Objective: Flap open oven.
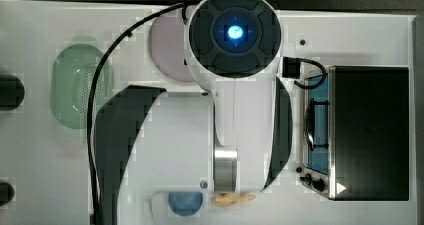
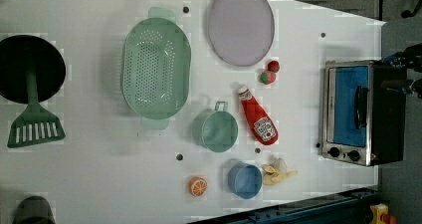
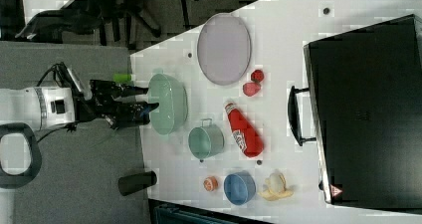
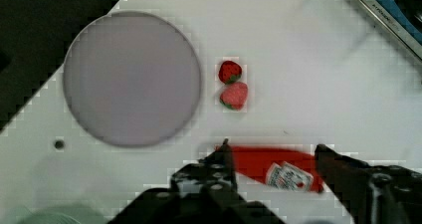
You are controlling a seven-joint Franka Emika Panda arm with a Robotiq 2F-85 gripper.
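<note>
The oven [image 2: 383, 114] is a black box with a silver front, standing at the left view's right side. Its blue glass door [image 2: 348, 104] is shut, with the dark bar handle [image 2: 360, 107] across it and two black knobs [image 2: 343, 154] at one end. It also appears in the top view as oven [image 1: 370, 132] and in the right view as oven [image 3: 368, 109], with its handle [image 3: 293, 117] sticking out. My gripper [image 4: 273, 147] is open and holds nothing. It hangs high above the ketchup bottle, away from the oven. The gripper [image 3: 146, 99] points down at the table.
A red ketchup bottle [image 2: 258, 122] lies in the middle. Two strawberries [image 2: 269, 72] and a purple plate [image 2: 241, 25] sit beyond it. A green colander [image 2: 156, 67], green cup [image 2: 216, 129], blue cup [image 2: 245, 179], banana [image 2: 276, 171], orange [image 2: 197, 186] and green spatula [image 2: 35, 119] are spread around.
</note>
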